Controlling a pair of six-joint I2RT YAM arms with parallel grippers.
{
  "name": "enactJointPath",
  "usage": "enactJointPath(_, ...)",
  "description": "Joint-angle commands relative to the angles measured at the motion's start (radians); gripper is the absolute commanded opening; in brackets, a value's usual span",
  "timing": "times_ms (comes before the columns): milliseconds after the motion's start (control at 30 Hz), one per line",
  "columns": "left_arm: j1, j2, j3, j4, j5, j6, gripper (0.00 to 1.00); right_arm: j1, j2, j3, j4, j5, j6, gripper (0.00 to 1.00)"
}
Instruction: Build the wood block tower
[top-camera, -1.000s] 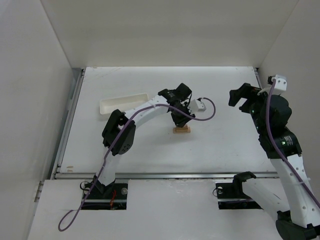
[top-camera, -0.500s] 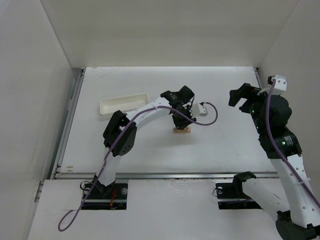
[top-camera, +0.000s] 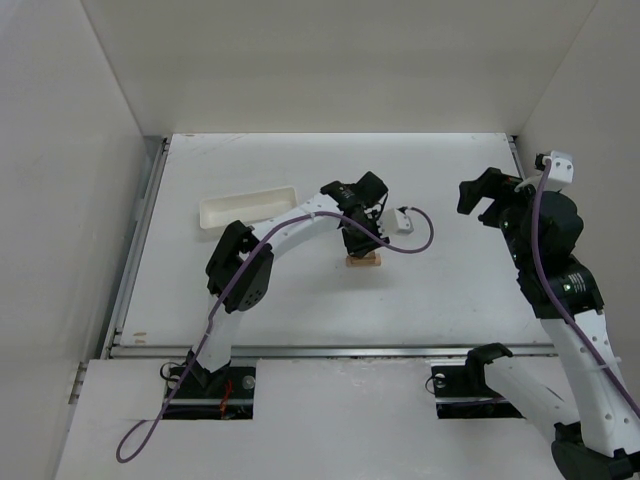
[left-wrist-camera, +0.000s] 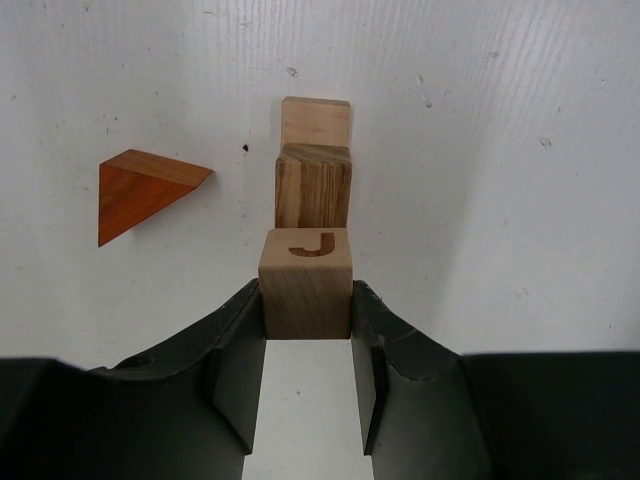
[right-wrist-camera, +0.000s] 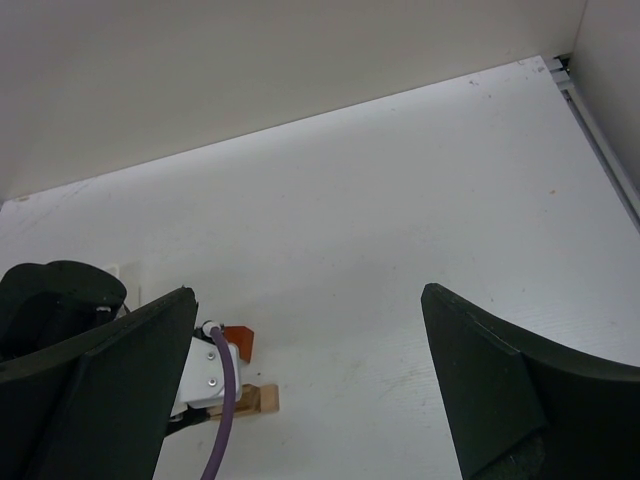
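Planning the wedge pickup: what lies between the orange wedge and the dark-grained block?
Only bare white table between wedge and dark-grained block, shown in the left wrist view.

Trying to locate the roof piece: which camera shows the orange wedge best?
Left wrist: the orange wedge lies whole and unobstructed, beside the tan blocks. Right wrist catches only a small corner beside the left arm. The top view does not show it clearly.

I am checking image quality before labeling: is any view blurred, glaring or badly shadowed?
Left wrist: sharp and evenly lit; the letter on the J block reads clearly. Top external: even light, no glare, but the blocks look tiny beneath the left gripper. Right wrist: the right gripper has dark, featureless fingers.
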Motion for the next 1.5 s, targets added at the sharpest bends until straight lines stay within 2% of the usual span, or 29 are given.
enactJointPath(0,-0.001,0.0,-0.001,-0.02,0.0,0.024,0.08,-0.006,-0.011,-0.005,0.013,0.012,-0.012,1.0)
enactJointPath(1467,-0.001,0.018,-0.013,0.026,0.029,-0.016,0.09,-0.006,-0.02,-0.005,0.003,0.021,-0.021,1.0)
